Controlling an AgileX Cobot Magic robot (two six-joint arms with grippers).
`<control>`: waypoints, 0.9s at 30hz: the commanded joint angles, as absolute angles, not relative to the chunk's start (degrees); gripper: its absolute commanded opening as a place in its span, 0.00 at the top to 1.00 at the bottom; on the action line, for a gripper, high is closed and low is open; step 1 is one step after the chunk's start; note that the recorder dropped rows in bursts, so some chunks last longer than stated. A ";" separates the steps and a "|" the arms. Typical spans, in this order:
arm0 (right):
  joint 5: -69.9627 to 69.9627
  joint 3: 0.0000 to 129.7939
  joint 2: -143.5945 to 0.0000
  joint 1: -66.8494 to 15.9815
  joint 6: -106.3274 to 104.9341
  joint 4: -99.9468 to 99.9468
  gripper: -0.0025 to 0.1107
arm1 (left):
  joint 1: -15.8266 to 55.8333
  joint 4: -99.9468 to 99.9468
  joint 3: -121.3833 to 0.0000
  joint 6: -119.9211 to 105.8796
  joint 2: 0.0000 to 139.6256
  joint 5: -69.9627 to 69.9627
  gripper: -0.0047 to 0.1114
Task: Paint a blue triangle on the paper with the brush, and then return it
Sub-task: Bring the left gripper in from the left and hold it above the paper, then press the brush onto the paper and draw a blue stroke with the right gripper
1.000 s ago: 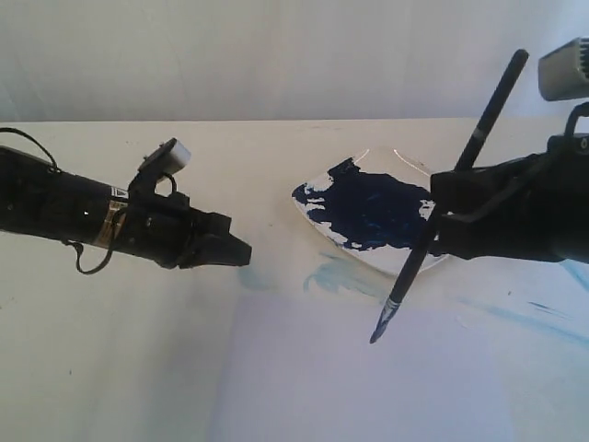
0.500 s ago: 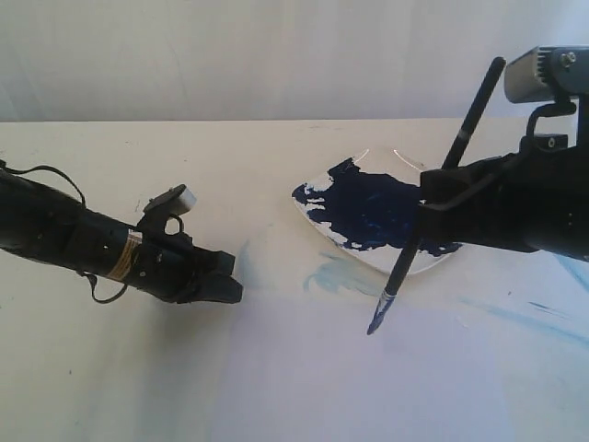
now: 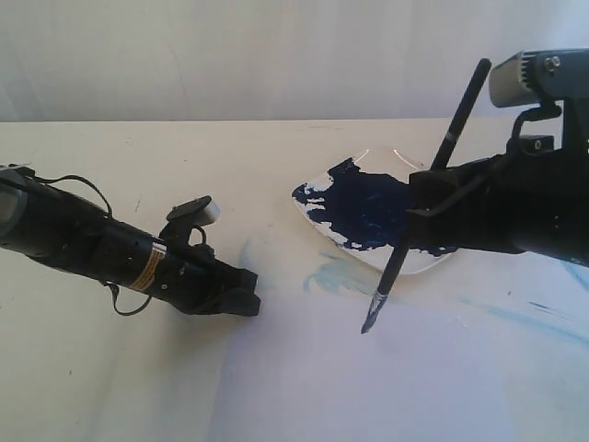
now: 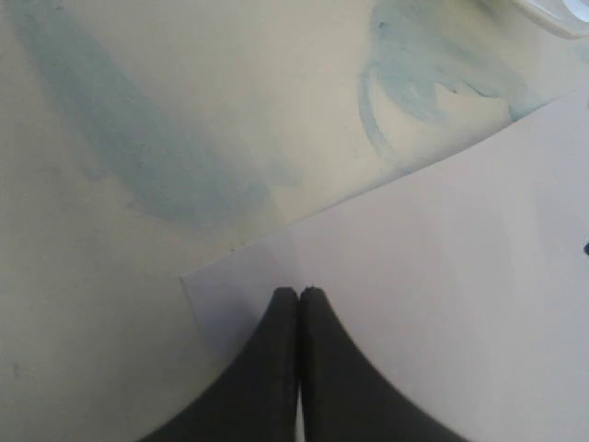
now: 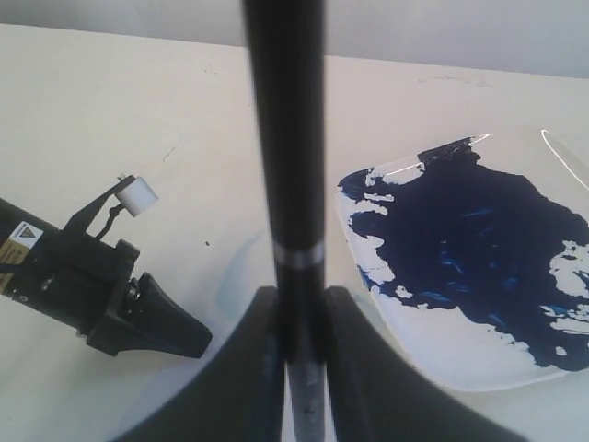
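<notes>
Exterior: the right gripper (image 3: 419, 210) clamped the brush (image 3: 394, 269), its blue tip hanging over the unmarked paper (image 3: 368, 387) beside the paint plate (image 3: 311, 219).
Left wrist: the left gripper (image 4: 299, 296), closed and empty, sat at the paper's corner.
Right wrist: the brush handle (image 5: 285, 138) was pinched between the jaws.
Judged next: lower the tip and begin the triangle.

Cream tabletop (image 3: 184, 157), white backdrop (image 3: 230, 55) behind. Shallow pale plate (image 3: 322, 221) right of centre, flat on tabletop. Large dark-blue paint blotch (image 3: 368, 207) covers most of plate, bare patches along edges. Pale blue smears (image 3: 336, 274) on tabletop just beside plate; fainter streaks (image 3: 525, 318) farther right.
</notes>
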State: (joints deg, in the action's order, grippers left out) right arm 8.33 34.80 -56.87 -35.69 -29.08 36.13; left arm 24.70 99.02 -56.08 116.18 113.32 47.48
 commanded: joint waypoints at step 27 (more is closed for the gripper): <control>1.88 34.73 -64.96 -38.87 -31.27 36.01 0.98 | 24.95 99.95 -56.04 115.70 113.39 44.46 0.96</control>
State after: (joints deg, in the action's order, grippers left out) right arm 1.60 34.80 -64.82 -38.89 -30.59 36.02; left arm 24.70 99.02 -56.08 116.05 113.32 47.34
